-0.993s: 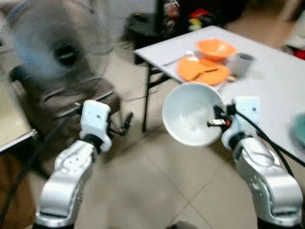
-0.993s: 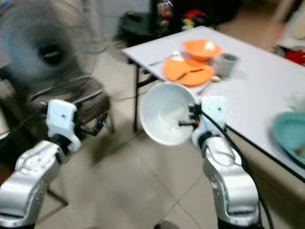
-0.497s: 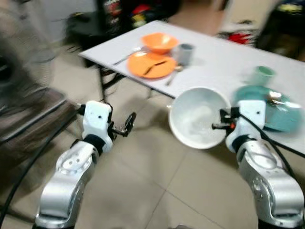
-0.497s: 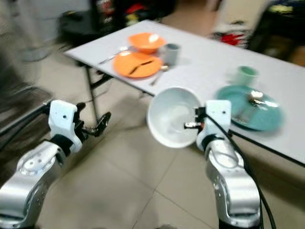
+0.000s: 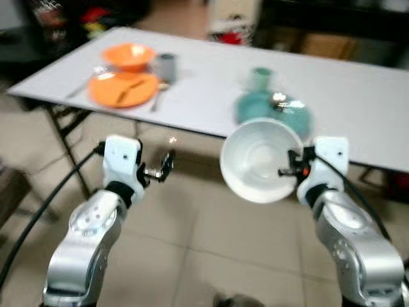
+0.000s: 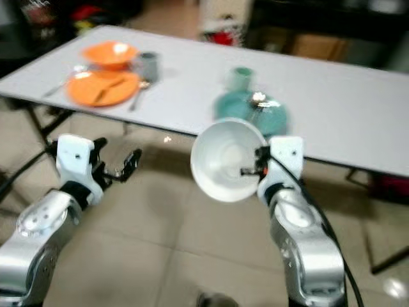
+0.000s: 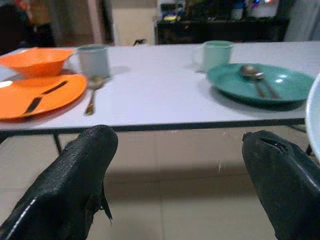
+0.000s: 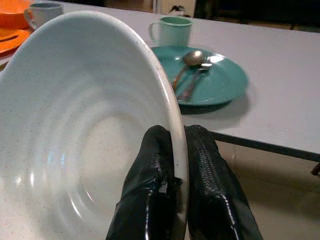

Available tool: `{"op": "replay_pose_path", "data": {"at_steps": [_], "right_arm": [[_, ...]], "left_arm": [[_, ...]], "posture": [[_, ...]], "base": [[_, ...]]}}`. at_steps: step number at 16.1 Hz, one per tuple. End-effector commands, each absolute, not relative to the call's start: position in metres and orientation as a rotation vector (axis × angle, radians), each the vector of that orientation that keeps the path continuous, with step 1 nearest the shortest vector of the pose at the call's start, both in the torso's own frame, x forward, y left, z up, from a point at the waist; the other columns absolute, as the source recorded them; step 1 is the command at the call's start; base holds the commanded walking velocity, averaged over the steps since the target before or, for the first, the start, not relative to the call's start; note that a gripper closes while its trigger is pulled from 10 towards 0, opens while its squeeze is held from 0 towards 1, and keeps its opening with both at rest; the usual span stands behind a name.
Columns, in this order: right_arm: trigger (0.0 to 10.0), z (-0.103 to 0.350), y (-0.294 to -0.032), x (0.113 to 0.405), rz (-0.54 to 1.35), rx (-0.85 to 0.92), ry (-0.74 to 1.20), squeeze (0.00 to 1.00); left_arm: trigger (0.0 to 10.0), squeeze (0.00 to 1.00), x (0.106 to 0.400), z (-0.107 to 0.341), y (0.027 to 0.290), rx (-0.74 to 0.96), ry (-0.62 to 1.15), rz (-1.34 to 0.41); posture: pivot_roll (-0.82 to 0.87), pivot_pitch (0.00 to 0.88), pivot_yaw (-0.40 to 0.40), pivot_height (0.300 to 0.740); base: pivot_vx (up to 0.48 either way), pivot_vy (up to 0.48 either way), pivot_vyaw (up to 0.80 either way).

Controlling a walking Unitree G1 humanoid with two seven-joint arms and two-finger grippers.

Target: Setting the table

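right wrist view | white bowl [image 8: 75,140] rim pinched between right gripper [image 8: 177,150] jaws

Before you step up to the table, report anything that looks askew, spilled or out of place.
Nothing is spilled or damaged. The one oddity: the white bowl is tipped on its side, pinched by its rim in the right gripper, off the table over the floor. The orange and teal settings look orderly. The left gripper is open.

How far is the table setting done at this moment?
Done: an orange plate with orange bowl and grey cup, and a green plate with spoon and green cup, stand on the table. In hand: the right tool pinches a white bowl by its rim, off the table. Left: setting it down. The left tool is open, holding nothing.
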State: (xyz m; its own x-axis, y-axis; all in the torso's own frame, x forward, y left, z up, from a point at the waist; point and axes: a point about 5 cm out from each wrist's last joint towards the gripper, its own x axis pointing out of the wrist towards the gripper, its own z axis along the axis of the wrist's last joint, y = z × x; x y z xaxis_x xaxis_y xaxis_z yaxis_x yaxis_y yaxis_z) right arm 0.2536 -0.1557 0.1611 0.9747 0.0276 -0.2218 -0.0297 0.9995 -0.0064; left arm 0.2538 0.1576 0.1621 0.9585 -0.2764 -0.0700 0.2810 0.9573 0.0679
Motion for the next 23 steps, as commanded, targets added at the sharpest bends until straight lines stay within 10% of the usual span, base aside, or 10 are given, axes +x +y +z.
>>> {"op": "replay_pose_path", "data": {"at_steps": [1,23], "right_arm": [[10.0,0.171,-0.156,0.256,0.04,-0.007,0.17,0.0],[10.0,0.208,-0.15,0.274,0.103,0.023,0.007,0.0]], "left_arm": [[10.0,0.0,0.253,0.169,0.155,0.069,0.031,-0.301],[10.0,0.0,0.267,0.177,0.155,0.07,-0.003,-0.33]], "posture": [[0.11,0.0,-0.024,0.74],[0.08,0.0,-0.017,0.74]], "base": [[0.0,0.0,-0.77],[0.313,0.0,-0.09]]}}
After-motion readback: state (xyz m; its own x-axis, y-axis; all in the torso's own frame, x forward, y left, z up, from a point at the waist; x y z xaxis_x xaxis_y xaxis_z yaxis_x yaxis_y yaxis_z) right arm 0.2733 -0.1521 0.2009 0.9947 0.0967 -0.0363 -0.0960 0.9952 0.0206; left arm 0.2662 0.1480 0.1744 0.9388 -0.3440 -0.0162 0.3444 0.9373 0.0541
